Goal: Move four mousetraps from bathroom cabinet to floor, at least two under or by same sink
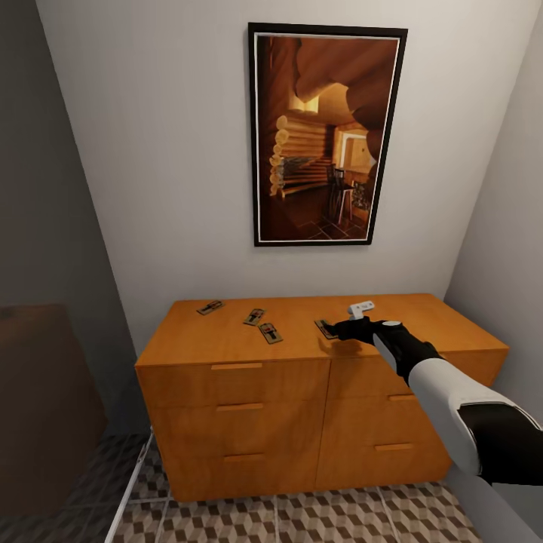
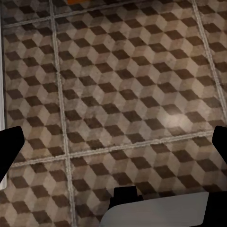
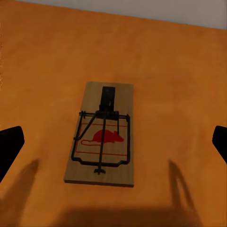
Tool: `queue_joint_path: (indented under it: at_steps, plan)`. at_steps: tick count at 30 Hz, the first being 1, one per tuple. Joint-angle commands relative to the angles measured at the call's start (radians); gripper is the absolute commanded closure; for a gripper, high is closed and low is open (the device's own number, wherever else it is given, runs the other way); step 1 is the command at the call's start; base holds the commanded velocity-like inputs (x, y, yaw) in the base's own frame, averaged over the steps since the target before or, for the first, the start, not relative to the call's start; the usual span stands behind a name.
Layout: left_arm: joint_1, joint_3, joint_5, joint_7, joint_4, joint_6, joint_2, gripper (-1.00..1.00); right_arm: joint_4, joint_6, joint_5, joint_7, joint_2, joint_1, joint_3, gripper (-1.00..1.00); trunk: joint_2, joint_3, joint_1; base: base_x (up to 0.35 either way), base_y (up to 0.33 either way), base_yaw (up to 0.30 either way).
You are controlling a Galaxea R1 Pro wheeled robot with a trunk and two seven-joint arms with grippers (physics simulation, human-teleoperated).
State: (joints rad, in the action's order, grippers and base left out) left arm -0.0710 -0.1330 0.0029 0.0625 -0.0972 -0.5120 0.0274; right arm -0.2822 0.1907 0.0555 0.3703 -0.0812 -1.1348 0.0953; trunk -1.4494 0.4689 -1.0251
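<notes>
Cube-patterned floor (image 1: 317,520) tiles run up to the cabinet (image 1: 302,407). On its top, the right end effector (image 3: 113,142) hovers spread over one mousetrap (image 3: 103,135); three more traps (image 1: 254,317) lie leftward. Behind hangs a framed picture (image 1: 326,136).

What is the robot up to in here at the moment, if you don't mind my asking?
The robot is reaching its right gripper over the top of the cabinet, jaws open above the rightmost mousetrap, which lies flat on the wood, not yet grasped. Three other mousetraps lie further left on the cabinet top. The left wrist view looks at the bathroom floor; none has been moved down there yet.
</notes>
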Motion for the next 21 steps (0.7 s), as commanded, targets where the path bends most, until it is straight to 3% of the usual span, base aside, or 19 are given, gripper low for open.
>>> queue_joint_path:
  at_steps: [1, 21]
  plan:
    - [-0.001, -0.008, 0.0, 0.007, 0.001, -0.003, 0.0, -1.0, -0.002, 0.004, 0.006, 0.003, 0.001, 0.0, 0.004, -1.0, -0.001, 0.001, 0.0, 0.0, 0.0, 0.0]
    - [-0.001, -0.008, 0.0, 0.007, 0.001, -0.003, 0.0, -1.0, -0.001, 0.003, 0.006, -0.03, 0.032, 0.0, 0.004, -1.0, -0.001, 0.001, 0.0, 0.0, 0.0, 0.0]
